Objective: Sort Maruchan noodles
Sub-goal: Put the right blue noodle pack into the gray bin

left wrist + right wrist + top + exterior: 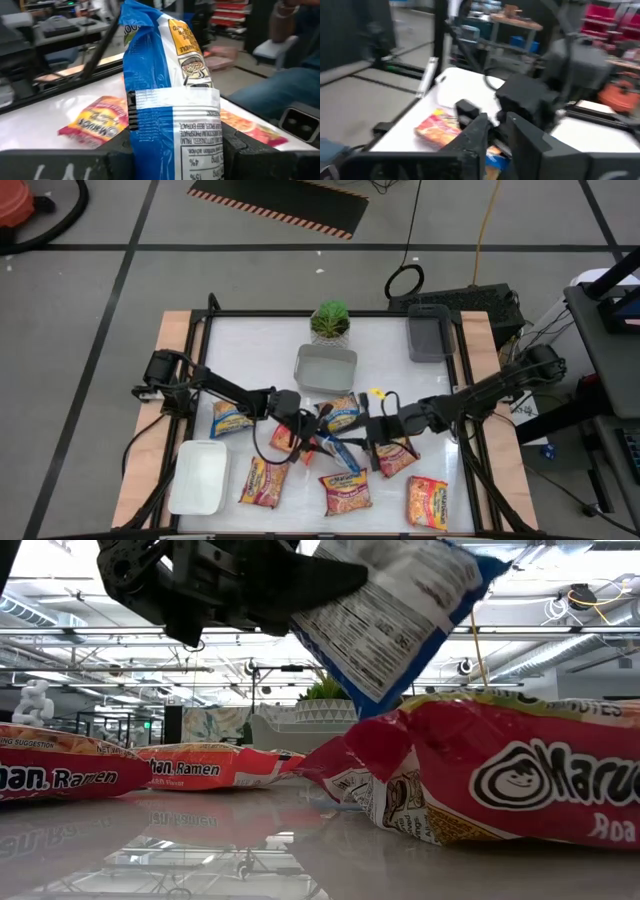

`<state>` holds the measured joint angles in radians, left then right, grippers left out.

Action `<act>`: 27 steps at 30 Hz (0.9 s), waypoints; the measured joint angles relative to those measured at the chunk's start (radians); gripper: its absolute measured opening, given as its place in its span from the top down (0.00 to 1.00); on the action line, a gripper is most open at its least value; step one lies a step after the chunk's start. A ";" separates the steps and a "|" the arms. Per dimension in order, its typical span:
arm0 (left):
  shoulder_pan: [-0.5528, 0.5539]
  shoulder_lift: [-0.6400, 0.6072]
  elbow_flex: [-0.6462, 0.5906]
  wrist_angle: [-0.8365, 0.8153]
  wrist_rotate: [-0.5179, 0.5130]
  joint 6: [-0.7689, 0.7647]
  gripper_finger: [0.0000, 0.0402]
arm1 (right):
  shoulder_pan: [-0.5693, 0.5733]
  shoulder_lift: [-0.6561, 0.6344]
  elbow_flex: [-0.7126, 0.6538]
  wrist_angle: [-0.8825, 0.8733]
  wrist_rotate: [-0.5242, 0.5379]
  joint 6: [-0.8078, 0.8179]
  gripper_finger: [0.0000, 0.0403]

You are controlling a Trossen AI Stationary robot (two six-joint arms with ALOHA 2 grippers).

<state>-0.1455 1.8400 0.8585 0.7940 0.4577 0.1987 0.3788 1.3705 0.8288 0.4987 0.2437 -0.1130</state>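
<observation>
Noodles lay scattered across the table's [420,380] near half in the high view; the left gripper [318,430] and right gripper [372,432] met mid-table at a blue packet [338,448]. The low view showed that packet aloft, clear of the red ones. Left wrist view: fingers [240,155] clenched on its middle (light, crinkly, slippery film; brittle inside, so grasp an edge gently). Right wrist view: jaws slightly parted, holding nothing.

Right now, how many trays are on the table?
3: white tray at the front left, grey tray beside the plant, dark tray at the far right corner. None looks hidden.
</observation>
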 joint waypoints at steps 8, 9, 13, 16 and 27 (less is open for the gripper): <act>-0.002 -0.061 0.000 -0.039 -0.186 -0.089 0.65 | 0.089 -0.215 0.000 -0.249 0.284 0.000 0.74; -0.002 -0.079 0.000 -0.061 -0.218 -0.100 0.65 | 0.102 -0.248 0.000 -0.283 0.295 0.007 0.73; -0.001 -0.170 0.000 -0.184 -0.332 -0.150 0.65 | 0.157 -0.363 0.000 -0.410 0.307 0.074 0.74; -0.007 -0.246 0.000 -0.252 -0.414 -0.189 0.65 | 0.192 -0.429 0.000 -0.492 0.307 0.134 0.74; -0.015 -0.401 0.000 -0.249 -0.727 -0.231 0.65 | 0.268 -0.557 0.000 -0.777 0.306 0.275 0.75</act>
<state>-0.1604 1.4386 0.8585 0.5446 -0.2697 -0.0322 0.6466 0.8138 0.8284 -0.2779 0.5496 0.1616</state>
